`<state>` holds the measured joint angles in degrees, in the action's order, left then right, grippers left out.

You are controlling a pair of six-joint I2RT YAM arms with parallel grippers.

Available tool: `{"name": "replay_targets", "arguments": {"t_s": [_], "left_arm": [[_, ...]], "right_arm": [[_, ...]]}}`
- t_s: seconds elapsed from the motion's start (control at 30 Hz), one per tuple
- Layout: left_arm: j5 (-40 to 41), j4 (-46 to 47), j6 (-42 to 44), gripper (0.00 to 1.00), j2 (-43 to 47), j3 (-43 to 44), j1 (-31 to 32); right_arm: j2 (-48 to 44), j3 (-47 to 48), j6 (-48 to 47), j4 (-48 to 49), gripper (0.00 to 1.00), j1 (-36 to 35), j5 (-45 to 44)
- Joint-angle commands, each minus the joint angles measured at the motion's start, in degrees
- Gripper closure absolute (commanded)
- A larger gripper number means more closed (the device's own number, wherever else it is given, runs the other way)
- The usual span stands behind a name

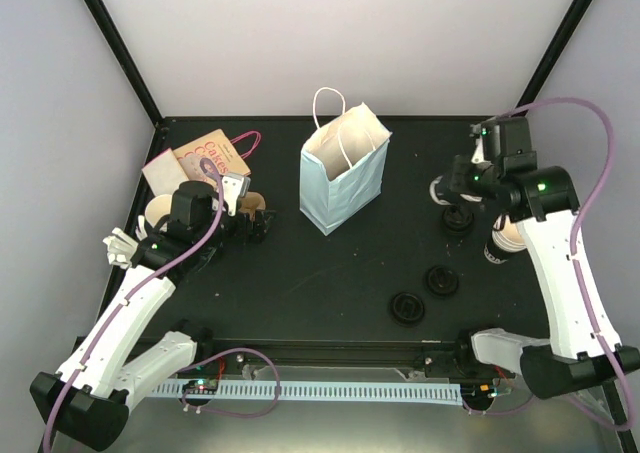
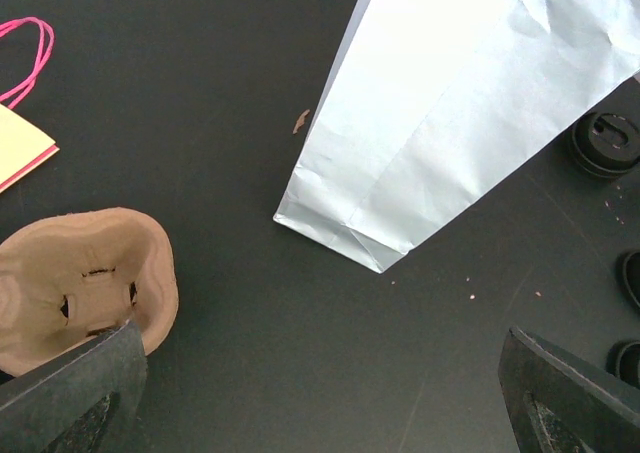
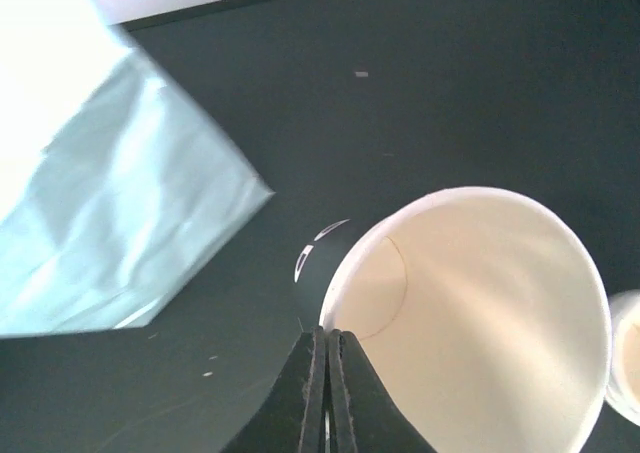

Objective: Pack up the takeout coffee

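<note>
At right rear, the bent right arm pinches a cup.

Pale blue paper bag upright, mouth open, 2 white handles up. Left of bag: brown cup carrier and flat bag with pink handles. Right of bag: right gripper at white paper cup. Front-right of bag: 2 black lids.
</note>
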<state>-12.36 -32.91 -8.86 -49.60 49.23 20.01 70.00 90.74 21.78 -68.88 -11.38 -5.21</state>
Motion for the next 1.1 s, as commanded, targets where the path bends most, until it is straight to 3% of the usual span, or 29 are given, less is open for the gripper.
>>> {"name": "replay_targets", "arguments": {"t_s": [0.0,0.1,0.53,0.73,1.07], "left_arm": [[-1.05,1.38,1.04,0.01,-0.23,-0.04,0.3],[-0.7,1.39,1.05,0.01,-0.4,-0.04,0.29],[1.95,0.93,1.56,0.01,-2.14,0.21,0.29],[1.95,0.96,1.94,0.01,-2.73,0.23,0.29],[1.79,1.15,2.36,0.01,-3.75,0.31,0.29]], "right_arm": [[-0.75,-5.24,-2.68,11.06,0.99,-5.75,7.75],[0.79,-8.91,-2.05,13.38,0.99,-10.66,6.88],[12.07,-18.49,0.03,19.82,0.99,-32.51,-13.91],[16.98,-18.32,0.23,19.3,0.99,-37.38,-18.41],[20.07,-19.44,0.78,21.58,0.99,-40.83,-16.89]]}}
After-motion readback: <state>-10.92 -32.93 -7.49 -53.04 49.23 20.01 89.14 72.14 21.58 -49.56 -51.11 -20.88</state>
